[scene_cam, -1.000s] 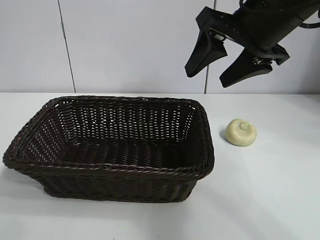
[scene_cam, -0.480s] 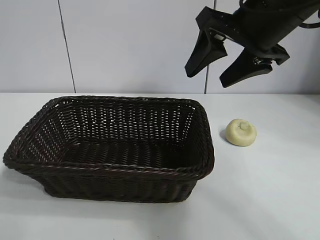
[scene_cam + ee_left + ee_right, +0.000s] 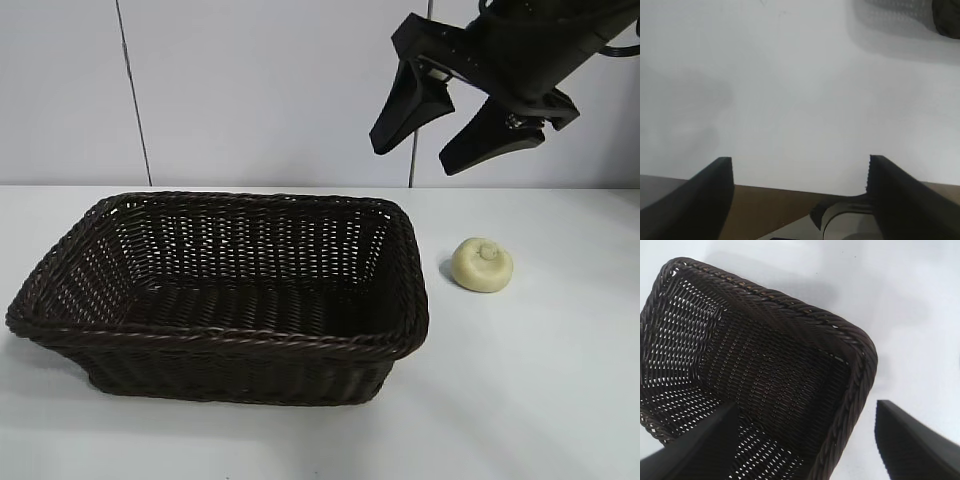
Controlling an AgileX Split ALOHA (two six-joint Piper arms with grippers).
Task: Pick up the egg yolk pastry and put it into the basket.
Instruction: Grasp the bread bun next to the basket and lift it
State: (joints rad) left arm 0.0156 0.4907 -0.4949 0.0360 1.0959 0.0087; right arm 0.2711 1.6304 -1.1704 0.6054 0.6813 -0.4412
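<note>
The egg yolk pastry [image 3: 482,265], a small pale cream bun with a knob on top, sits on the white table just right of the basket [image 3: 230,345]. The basket is large, dark brown wicker, and nothing lies in it. My right gripper [image 3: 414,159] hangs open and empty high above the basket's right end, up and left of the pastry. In the right wrist view its open fingers [image 3: 805,407] frame the basket's corner [image 3: 860,355]. My left gripper [image 3: 800,160] is open and empty over bare table; it is outside the exterior view. The pastry shows in neither wrist view.
The white table [image 3: 540,380] stretches in front of and to the right of the basket. A pale wall with a dark vertical seam [image 3: 135,100] stands behind. A dark edge, likely the basket, shows far off in the left wrist view [image 3: 947,20].
</note>
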